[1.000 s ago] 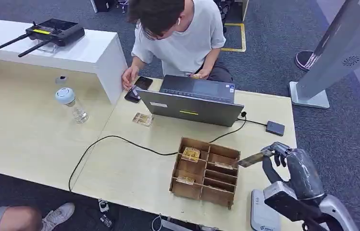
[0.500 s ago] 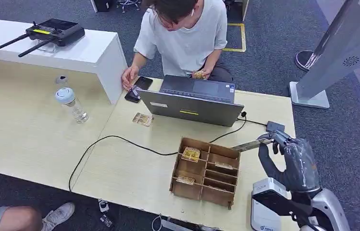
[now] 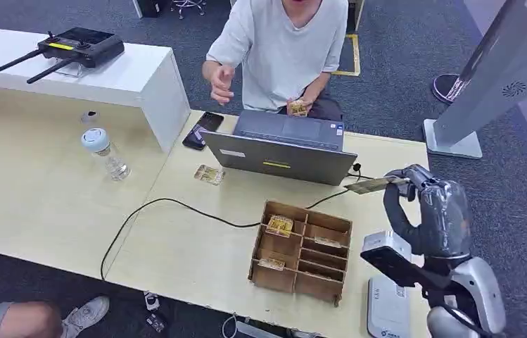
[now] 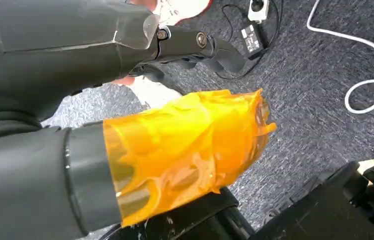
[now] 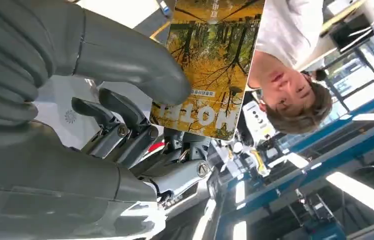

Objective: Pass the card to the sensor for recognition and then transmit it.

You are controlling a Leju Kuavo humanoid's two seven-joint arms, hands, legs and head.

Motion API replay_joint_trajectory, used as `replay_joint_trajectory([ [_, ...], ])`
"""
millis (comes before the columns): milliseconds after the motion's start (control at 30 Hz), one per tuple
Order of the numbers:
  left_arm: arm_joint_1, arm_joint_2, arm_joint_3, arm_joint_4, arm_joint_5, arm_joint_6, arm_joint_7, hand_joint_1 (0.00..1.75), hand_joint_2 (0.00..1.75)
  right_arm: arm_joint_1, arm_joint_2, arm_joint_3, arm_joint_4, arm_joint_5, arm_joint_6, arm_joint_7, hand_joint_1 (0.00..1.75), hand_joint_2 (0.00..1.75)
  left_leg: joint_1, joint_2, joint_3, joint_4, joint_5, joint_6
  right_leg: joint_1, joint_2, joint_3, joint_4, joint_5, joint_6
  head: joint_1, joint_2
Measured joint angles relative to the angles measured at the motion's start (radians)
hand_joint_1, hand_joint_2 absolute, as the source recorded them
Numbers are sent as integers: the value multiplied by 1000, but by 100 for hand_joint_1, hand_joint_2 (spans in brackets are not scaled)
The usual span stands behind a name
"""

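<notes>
A white sensor (image 3: 385,310) lies at the light wooden bench's (image 3: 190,246) near edge. Above it the right hand (image 3: 426,211) pinches the card (image 3: 369,185) in its fingers, raised beside the wooden compartment box (image 3: 301,251). The left hand (image 4: 125,100) hangs over grey carpet (image 4: 319,85); whether its fingers hold anything cannot be told. Beyond sit a laptop (image 3: 281,148) and a person (image 3: 281,49).

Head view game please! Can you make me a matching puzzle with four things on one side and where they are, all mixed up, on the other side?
Things:
1. card
2. bottle
3. black phone
4. wooden tray

Places:
A. lying on the table beside the laptop
B. held by the right hand
C. on the table with small cards in its compartments
D. standing upright on the table near the white counter

Right pairs: 1-B, 2-D, 3-A, 4-C
</notes>
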Motion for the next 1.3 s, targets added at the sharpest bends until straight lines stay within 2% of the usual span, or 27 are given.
replay_joint_trajectory([
  [500, 0, 1, -22, 0, -26, -14, 0, 0, 0, -97, 56, -5, 94, 21, 2, 43, 175, 175, 0, 0, 0, 0, 0, 0, 0, 0, 0, 0, 0, 0, 0, 0],
  [767, -2, 2, -35, 0, -39, -22, 3, 0, 0, -155, 77, 0, 164, 56, 36, 82, 175, 175, 0, 0, 0, 0, 0, 0, 0, 0, 0, 0, 0, 0, 0, 0],
  [1000, -2, 2, -42, 0, -41, -24, 3, 0, 0, -178, 99, 4, 208, 57, 44, 89, 175, 175, 0, 0, 0, 0, 0, 0, 0, 0, 0, 0, 0, 0, 0, 0],
  [1033, -2, 2, -42, 0, -41, -24, 3, 0, 0, -180, 101, 6, 212, 57, 45, 89, 99, 175, 0, 0, 0, 0, 0, 0, 0, 0, 0, 0, 0, 0, 0, 0],
  [1067, -2, 2, -42, 0, -40, -24, 3, 0, 0, -181, 105, 8, 214, 57, 47, 89, 0, 175, 0, 0, 0, 0, 0, 0, 0, 0, 0, 0, 0, 0, 0, 0],
  [1133, -3, 2, -42, 0, -39, -25, 3, 0, 0, -184, 109, 14, 221, 55, 51, 89, 0, 175, 0, 0, 0, 0, 0, 0, 0, 0, 0, 0, 0, 0, 0, 0],
  [1167, -3, 2, -42, 0, -38, -25, 3, 0, 0, -184, 111, 17, 222, 55, 52, 88, 0, 0, 0, 0, 0, 0, 0, 0, 0, 0, 0, 0, 0, 0, 0, 0],
  [1300, -3, 2, -42, 0, -35, -25, 3, 0, 0, -183, 114, 26, 223, 52, 60, 85, 0, 0, 0, 0, 0, 0, 0, 0, 0, 0, 0, 0, 0, 0, 0, 0],
])
